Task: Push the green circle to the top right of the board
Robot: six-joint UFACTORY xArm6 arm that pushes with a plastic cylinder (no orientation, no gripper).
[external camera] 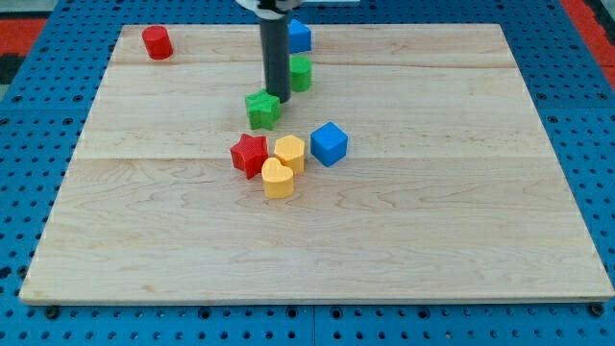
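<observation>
The green circle [302, 73] stands near the view's top, a little left of centre, partly hidden by my rod. My tip [278, 98] rests just left of and below the green circle, close to touching it. A green star [262, 109] lies right below and left of my tip. The board's top right corner [490, 38] lies far to the right of the circle.
A blue block [300, 36] sits above the green circle. A red cylinder [158, 42] is at the top left. A red star [250, 154], a yellow hexagon [290, 153], a yellow heart [278, 179] and a blue cube [329, 143] cluster near the middle.
</observation>
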